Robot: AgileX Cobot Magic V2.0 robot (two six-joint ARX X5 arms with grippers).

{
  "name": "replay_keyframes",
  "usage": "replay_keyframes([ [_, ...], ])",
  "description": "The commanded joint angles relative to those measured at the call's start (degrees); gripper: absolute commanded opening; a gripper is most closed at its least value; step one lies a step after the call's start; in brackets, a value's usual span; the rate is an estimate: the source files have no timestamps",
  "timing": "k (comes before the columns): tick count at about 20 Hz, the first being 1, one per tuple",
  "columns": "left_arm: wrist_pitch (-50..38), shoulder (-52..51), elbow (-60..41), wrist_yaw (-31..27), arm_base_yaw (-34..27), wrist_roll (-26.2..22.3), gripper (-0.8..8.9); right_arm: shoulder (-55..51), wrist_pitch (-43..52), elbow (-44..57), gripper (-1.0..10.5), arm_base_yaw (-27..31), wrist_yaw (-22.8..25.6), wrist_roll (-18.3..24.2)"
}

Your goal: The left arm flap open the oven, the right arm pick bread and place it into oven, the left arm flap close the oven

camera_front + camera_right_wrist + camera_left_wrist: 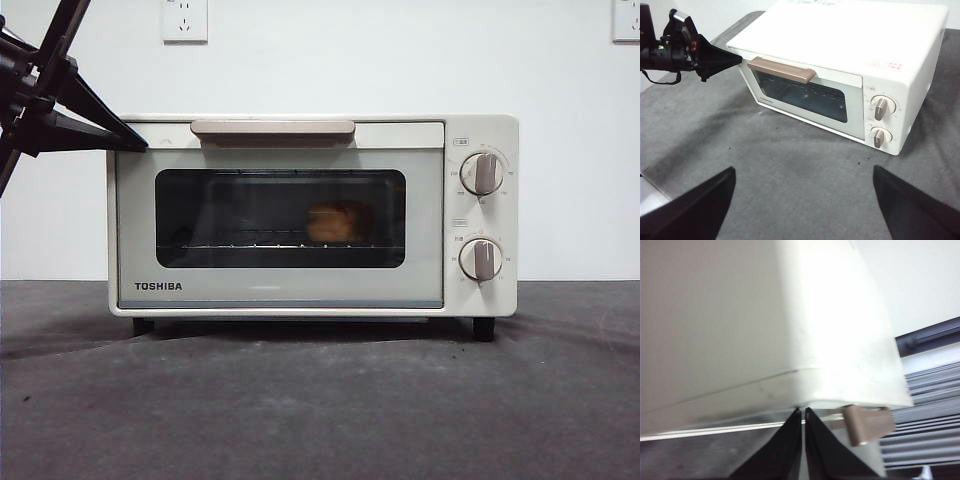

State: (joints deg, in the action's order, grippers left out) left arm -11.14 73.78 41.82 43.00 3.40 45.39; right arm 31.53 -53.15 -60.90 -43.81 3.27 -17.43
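The cream-white oven stands on the grey mat with its door closed. Through the dark window the golden bread shows on the wire rack, toward the right. My left gripper is shut, and its pointed tip rests at the oven's upper left front corner, just left of the beige handle. The left wrist view shows the jaws pressed together against the oven top's edge, with the handle beside them. My right gripper hangs open and empty above the mat, well in front of the oven.
Two beige knobs sit on the oven's right panel. A white wall with a socket stands behind. The grey mat stretches in front of the oven. The left gripper also shows in the right wrist view.
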Motion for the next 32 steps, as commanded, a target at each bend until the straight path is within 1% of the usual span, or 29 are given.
replay_keyframes([
  [1, -2.43, -0.39, 0.87, 1.77, -0.07, 1.70, 0.16, 0.17, 0.63, -1.03, 4.4, -0.46, 0.24, -0.09],
  [7, -1.14, -5.55, 0.87, 6.62, -0.07, 1.60, 0.15, 0.17, 0.66, -1.03, 4.4, -0.46, 0.26, 0.42],
  [10, 0.61, -10.38, 0.87, 7.15, -0.07, 0.13, 0.15, 0.17, 0.66, -1.03, 4.4, -0.46, 0.28, 1.40],
  [12, 2.10, -13.66, 0.87, 7.17, -0.07, -2.38, 0.15, 0.17, 0.66, -1.03, 4.4, -0.46, 0.48, 1.99],
  [17, 9.51, -23.54, 0.87, 6.86, -0.04, -14.05, 0.16, 0.17, 0.66, -1.03, 4.4, -0.46, 1.31, 4.44],
  [20, 15.43, -29.20, 0.87, 4.26, 0.13, -19.26, 0.15, 0.20, 0.66, -1.03, 4.4, -0.46, 1.27, 5.90],
  [24, 23.93, -36.52, 0.87, -3.50, 0.81, -24.22, 0.15, 0.22, 0.66, -1.03, 4.4, -0.46, 1.25, 6.60],
  [26, 27.26, -39.71, 0.87, -6.34, 1.16, -26.64, 0.15, 0.22, 0.66, -1.03, 4.4, -0.46, 1.25, 6.60],
  [28, 30.01, -42.95, 0.87, -8.09, 1.31, -28.39, 0.16, 0.22, 0.66, -1.03, 4.4, -0.46, 1.25, 6.84],
  [32, 33.66, -47.30, 0.87, -9.01, 1.55, -29.77, 0.16, 0.22, 0.66, -1.03, 4.3, -0.46, 1.25, 7.41],
])
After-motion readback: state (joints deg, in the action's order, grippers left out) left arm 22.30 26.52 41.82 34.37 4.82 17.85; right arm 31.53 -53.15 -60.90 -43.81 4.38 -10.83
